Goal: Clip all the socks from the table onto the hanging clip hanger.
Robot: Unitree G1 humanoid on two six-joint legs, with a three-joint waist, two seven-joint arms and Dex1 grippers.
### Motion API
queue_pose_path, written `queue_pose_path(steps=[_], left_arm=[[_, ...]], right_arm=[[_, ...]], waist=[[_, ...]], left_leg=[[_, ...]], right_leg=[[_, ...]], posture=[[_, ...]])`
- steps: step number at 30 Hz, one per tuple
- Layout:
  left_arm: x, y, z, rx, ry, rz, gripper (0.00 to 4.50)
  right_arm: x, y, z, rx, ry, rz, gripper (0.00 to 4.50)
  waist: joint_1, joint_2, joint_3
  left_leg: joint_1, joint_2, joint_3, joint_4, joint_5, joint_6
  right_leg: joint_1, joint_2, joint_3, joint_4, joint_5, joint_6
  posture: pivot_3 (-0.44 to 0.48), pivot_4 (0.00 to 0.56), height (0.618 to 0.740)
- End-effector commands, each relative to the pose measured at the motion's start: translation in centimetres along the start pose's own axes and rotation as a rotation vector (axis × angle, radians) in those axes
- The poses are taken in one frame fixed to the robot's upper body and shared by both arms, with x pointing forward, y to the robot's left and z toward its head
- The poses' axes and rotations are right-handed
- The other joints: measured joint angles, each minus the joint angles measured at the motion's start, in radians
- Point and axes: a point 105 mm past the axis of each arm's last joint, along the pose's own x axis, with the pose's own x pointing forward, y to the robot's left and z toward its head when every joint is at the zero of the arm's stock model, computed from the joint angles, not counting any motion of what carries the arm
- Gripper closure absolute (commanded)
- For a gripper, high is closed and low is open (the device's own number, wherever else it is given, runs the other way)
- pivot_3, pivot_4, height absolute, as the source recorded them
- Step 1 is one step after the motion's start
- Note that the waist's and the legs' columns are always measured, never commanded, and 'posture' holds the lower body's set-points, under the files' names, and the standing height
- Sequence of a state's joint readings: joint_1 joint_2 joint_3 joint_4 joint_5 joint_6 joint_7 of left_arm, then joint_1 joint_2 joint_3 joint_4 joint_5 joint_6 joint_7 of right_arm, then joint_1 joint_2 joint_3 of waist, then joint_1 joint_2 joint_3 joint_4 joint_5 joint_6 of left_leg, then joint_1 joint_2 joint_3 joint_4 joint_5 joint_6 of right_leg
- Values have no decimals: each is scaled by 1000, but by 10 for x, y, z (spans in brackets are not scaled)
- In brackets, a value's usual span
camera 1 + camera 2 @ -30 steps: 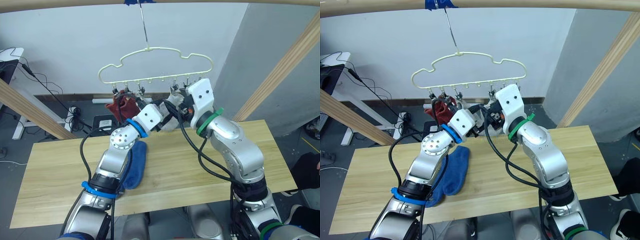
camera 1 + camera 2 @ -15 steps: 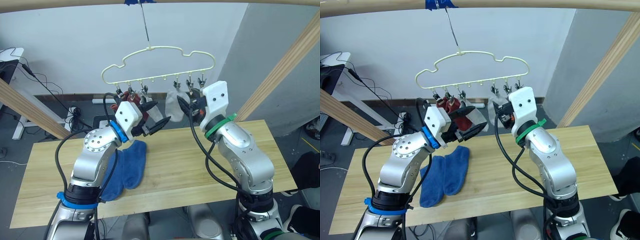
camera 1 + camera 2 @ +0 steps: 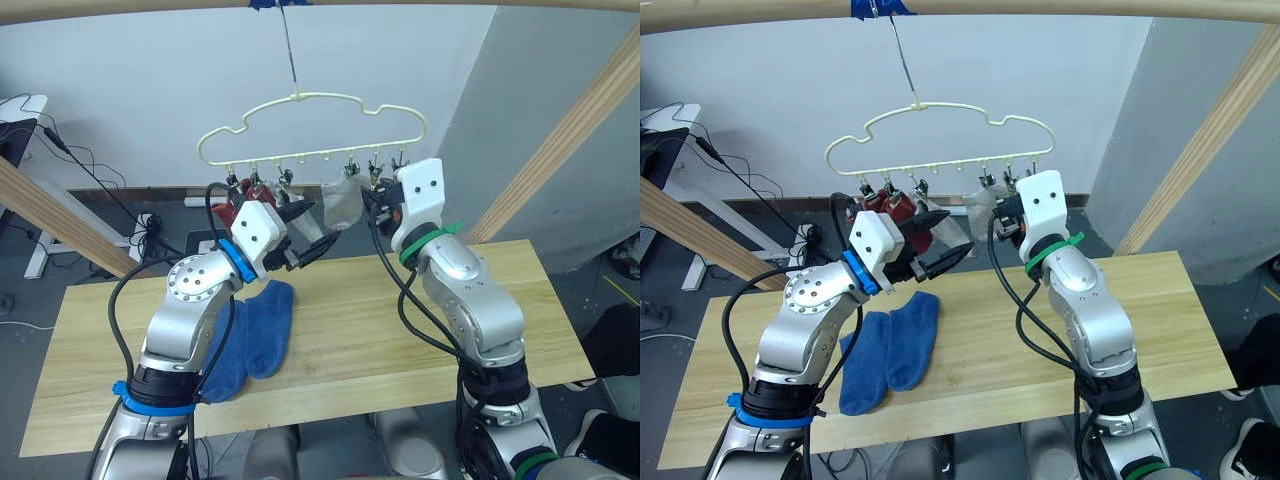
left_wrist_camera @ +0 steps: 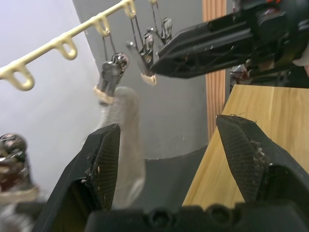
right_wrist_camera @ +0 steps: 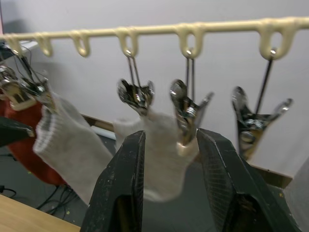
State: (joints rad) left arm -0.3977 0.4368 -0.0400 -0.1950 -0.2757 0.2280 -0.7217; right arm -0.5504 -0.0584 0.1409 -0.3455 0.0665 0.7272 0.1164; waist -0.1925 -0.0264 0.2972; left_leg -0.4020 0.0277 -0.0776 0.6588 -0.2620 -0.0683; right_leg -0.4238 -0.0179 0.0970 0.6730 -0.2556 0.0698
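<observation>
1. Both grippers are raised beneath the clip hanger (image 3: pixel 312 130): the left gripper (image 3: pixel 308 236) has its fingers spread and empty, and the right gripper (image 5: pixel 166 159) is parted around a clip and a hanging grey sock (image 5: pixel 161 157).
2. Two blue socks (image 3: pixel 250 335) lie on the table (image 3: pixel 380 340); two grey socks and red ones (image 3: pixel 902 225) hang clipped.
3. Pale wooden poles (image 3: pixel 560 140) frame a grey wall.

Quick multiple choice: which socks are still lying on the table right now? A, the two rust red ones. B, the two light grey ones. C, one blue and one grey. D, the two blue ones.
D: the two blue socks lie side by side on the table, while red and grey socks hang from the clip hanger.
</observation>
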Motion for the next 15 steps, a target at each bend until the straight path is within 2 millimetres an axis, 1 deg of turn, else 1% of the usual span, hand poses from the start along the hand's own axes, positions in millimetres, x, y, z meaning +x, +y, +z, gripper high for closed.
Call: queue_pose_path(steps=[1,5,10,15], left_arm=[[1,-1,9,44,-30,-2,1009],[1,0,7,44,-26,4,1009],[2,-1,5,46,-25,4,1009],[2,-2,4,50,-21,0,1009]], right_arm=[[5,-3,18,-26,-78,-16,2779],[12,-2,19,-31,-87,-16,2779],[19,3,21,-31,-97,-3,2779],[22,5,22,-37,-107,-1,2779]], waist=[[-1,0,0],[0,0,0],[0,0,0],[0,0,0]], left_leg=[[0,0,0,0,0,0],[0,0,0,0,0,0],[0,0,0,0,0,0],[0,0,0,0,0,0]], right_leg=[[0,0,0,0,0,0],[0,0,0,0,0,0],[0,0,0,0,0,0],[0,0,0,0,0,0]], posture=[[-195,265,740],[-195,265,740],[-195,265,740],[-191,265,740]])
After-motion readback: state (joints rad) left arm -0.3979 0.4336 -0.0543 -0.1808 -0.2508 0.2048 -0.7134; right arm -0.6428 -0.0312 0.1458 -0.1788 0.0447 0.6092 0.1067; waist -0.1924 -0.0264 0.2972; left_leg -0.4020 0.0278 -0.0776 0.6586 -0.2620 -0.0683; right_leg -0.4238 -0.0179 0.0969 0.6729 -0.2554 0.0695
